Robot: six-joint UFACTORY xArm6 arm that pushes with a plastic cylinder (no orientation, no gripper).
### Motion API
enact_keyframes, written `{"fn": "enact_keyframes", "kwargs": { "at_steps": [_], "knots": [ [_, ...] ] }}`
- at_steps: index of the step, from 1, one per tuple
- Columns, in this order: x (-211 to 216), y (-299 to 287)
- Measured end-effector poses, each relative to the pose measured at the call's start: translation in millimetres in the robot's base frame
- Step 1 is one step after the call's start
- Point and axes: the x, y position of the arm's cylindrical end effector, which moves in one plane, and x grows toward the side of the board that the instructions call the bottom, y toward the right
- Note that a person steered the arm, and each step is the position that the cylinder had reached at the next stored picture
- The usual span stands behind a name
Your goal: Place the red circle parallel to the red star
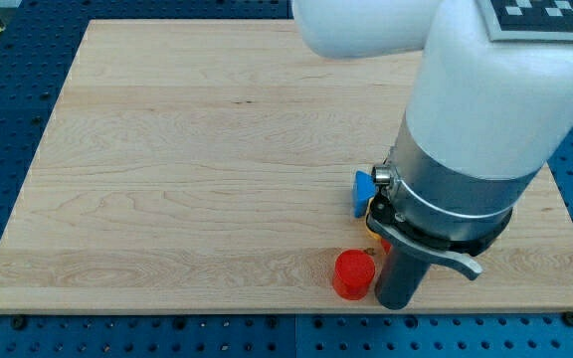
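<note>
— Where's the red circle (354, 274) right now?

— Low on the surface (187, 179), close to the view's bottom edge and right of centre. It stands upright as a short red cylinder, with bare wood to its left.

— And your rod?

— I see the dark rod (402, 278) coming down just to the right of the circle. My tip (394, 304) sits at the surface right beside the circle's lower right side; I can't tell from here whether they touch or a sliver of gap remains.

— Jaws?

— None on this rig, so there's no opening to report; the arm ends in that plain rod.

— The red star?

— I can't make it out. The arm's big white and grey body (485, 119) covers the right side of the surface. A blue block (365, 189) peeks out at its left edge, above the circle, its shape mostly hidden. Just below it there's a sliver of orange and red (376, 235) against the arm's collar, too hidden for me to name.
</note>
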Motion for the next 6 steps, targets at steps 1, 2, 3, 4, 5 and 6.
{"fn": "enact_keyframes", "kwargs": {
  "at_steps": [1, 2, 3, 4, 5, 6],
  "knots": [
    [0, -38],
    [-1, -60],
    [-7, -73],
    [-27, -119],
    [-45, -136],
    [-33, -135]
  ]
}}
